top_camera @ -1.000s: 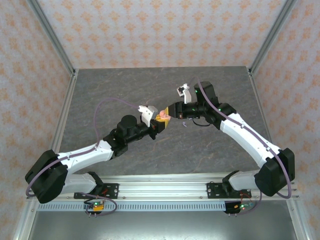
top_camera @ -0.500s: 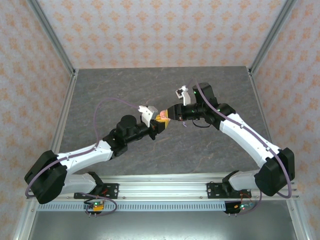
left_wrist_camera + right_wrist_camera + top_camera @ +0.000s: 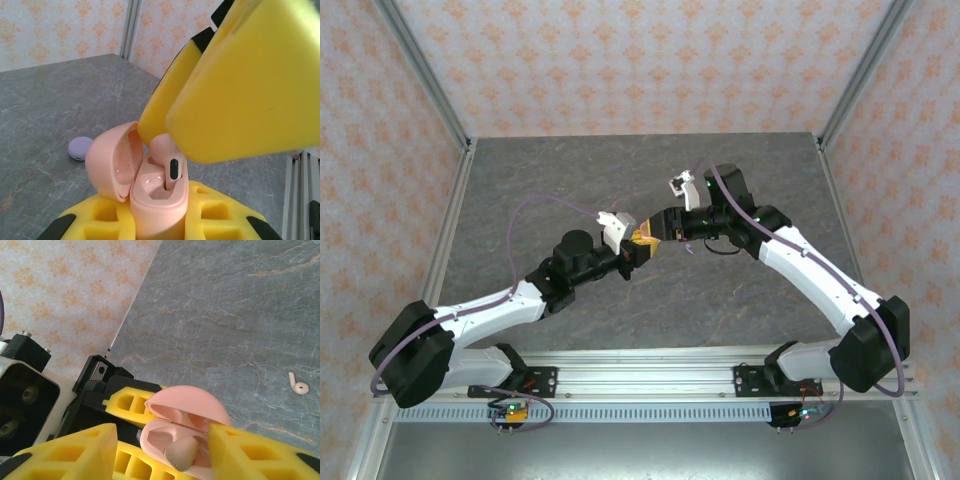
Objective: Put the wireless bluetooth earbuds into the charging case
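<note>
From the overhead camera I see both arms meeting just above the centre of the frame over the grey table (image 3: 570, 180). The left gripper (image 3: 637, 248) reaches up from the lower left and the right gripper (image 3: 661, 226) comes in from the right, their tips almost touching. On my left wrist view the left gripper's yellow fingers (image 3: 107, 220) pinch the base of the pink charging case (image 3: 160, 200) at the bottom centre; the case stands upright with its lid (image 3: 112, 162) hinged open to the left. One pink earbud (image 3: 166, 157) stands in the case, stem down, its bulb poking above the rim just beneath the other gripper's yellow fingers in the upper right. On the right wrist view those fingers (image 3: 75, 450) stand spread at the lower left and lower right, the open case and the bud between them, neither pad touching the bud. A second pale pink earbud (image 3: 298, 383) lies loose on the table at the right edge of that frame, and a lilac round case (image 3: 80, 148) rests closed on the table at the middle left of the left wrist view
</note>
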Motion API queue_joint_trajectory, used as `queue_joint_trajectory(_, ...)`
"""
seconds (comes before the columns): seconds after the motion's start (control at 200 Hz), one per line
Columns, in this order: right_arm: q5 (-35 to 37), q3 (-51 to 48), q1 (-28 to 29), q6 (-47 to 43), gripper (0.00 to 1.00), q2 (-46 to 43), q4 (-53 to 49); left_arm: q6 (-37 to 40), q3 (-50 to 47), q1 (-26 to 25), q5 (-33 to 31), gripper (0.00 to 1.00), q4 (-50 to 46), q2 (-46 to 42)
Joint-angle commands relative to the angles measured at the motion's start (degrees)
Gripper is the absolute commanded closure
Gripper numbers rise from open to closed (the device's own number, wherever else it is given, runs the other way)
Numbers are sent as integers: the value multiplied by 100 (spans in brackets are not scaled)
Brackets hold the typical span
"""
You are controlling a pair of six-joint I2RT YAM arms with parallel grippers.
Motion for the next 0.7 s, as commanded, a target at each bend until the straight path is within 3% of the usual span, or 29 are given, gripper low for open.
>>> queue_joint_trajectory(0.0,347,243,42,-110,46,-226,-247,240,-3,-74,55,96,37,-151)
queue_joint_trajectory(0.45,529,412,42,-261,47,-498,-622,864,-101,-161,-37,96,-188,-356)
queue_joint_trajectory(0.536,652,442,44,-329,53,-552,-789,948,-95,-161,-95,96,-256,-375)
queue_joint_trajectory(0.696,701,421,44,-398,74,-541,-1004,982,-39,-160,-95,96,-351,-370)
